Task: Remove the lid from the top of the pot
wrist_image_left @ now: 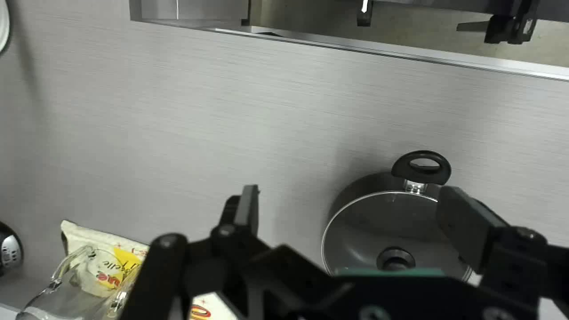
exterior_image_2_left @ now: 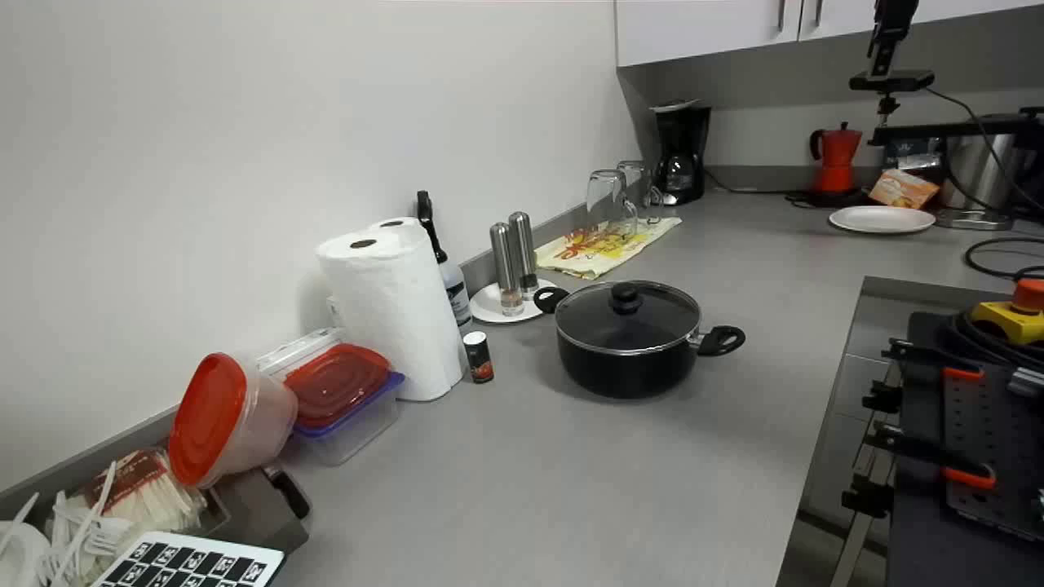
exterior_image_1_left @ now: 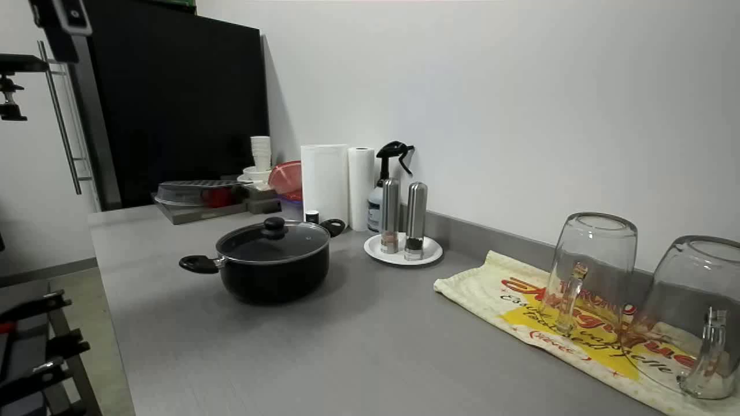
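Note:
The black pot [exterior_image_1_left: 276, 283] stands upright on the grey counter, also in an exterior view [exterior_image_2_left: 626, 373] and the wrist view [wrist_image_left: 365, 186]. The clear glass lid [exterior_image_1_left: 289, 245] with its black knob sits flat on the pot, covering it. The lid also shows in an exterior view [exterior_image_2_left: 599, 322] and the wrist view [wrist_image_left: 378, 222]. My gripper [wrist_image_left: 353, 206] is open and empty, above the counter and apart from the lid. Its right finger overlaps the lid's edge in the wrist view, and the gripper body hides the lid's lower part. I cannot make out the fingers in the exterior views.
A white plate [exterior_image_1_left: 430, 254] with two grinders [exterior_image_1_left: 416, 214], paper towel rolls [exterior_image_2_left: 391, 302] and a small black bottle [exterior_image_2_left: 479, 359] stand near the pot. Upturned glasses [exterior_image_1_left: 595, 260] rest on a cloth [exterior_image_1_left: 491, 277]. Clamps [exterior_image_2_left: 885, 397] line the counter's front side.

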Tool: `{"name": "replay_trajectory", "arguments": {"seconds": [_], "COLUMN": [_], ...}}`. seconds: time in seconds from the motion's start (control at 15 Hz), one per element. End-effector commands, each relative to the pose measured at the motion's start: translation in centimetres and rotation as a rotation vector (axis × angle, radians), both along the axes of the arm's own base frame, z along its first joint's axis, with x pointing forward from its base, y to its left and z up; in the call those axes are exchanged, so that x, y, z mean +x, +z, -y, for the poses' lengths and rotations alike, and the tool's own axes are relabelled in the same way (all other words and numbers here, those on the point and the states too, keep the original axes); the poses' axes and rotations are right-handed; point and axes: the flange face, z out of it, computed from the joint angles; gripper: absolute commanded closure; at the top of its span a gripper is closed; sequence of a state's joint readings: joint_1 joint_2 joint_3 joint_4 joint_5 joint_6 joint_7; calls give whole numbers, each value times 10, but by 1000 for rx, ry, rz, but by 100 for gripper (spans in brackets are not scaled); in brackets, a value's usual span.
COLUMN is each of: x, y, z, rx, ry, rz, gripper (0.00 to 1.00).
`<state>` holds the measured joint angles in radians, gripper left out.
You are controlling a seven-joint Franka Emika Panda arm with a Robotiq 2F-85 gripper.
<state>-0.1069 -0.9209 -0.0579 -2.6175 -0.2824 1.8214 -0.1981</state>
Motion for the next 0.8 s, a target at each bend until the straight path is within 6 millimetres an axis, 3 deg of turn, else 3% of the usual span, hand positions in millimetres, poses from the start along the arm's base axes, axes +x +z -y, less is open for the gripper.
{"name": "replay_trajectory", "arguments": {"seconds": [0.0, 0.6, 0.73], "x": [0, 0, 15], "y": [1, 1, 3], "z": [0, 0, -1], "rx": [0, 0, 13], "ry": [0, 0, -1], "rz": [-1, -1, 27], "gripper": [0, 0, 0]}}
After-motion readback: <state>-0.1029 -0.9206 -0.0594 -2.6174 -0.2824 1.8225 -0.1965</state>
